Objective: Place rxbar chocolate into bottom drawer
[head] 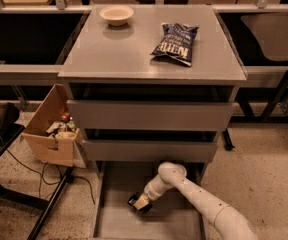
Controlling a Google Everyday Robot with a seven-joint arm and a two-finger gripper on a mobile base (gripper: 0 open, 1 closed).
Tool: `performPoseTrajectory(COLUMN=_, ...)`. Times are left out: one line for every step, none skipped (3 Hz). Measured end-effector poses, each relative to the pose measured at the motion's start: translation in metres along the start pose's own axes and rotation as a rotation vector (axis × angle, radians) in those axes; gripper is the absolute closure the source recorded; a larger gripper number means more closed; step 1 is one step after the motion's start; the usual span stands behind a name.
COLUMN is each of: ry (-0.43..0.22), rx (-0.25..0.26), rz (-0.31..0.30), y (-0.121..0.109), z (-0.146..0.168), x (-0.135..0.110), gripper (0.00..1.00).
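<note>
Fingers on my gripper (140,203) are opening around the rxbar chocolate (133,200), a small dark packet showing at their left side. That is my best reading of a cramped view. Gripper and bar hang just above the floor of the bottom drawer (134,227), which stands pulled out. They are roughly over its middle and a little toward its back. As far as I can tell, the bar is not yet lying on the drawer floor.

I judge the bar to be light, flat and fairly stiff. Its slick wrapper could slide or twist if held only by a corner, so pinching across the narrow width near the middle is the safer hold. It does not look fragile, and letting it go this close to the drawer floor should do it no harm. The chip bag (175,43) and bowl (116,15) sit on the cabinet's top surface (124,59), well above the drawer and out of my way.
</note>
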State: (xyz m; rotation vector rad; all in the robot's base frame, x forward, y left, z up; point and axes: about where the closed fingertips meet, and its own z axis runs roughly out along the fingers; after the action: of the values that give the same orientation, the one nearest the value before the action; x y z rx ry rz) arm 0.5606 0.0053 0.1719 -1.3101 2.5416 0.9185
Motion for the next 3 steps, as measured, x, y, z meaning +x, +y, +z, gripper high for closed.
performPoseTrajectory(ry=0.0, rx=0.0, rz=0.0, y=0.0, z=0.0, x=0.0, gripper=0.52)
performPoseTrajectory(ry=0.0, rx=0.0, rz=0.0, y=0.0, z=0.0001, x=0.0, gripper=0.29)
performPoseTrajectory(ry=0.0, rx=0.0, rz=0.0, y=0.0, z=0.0001, x=0.0, gripper=0.01)
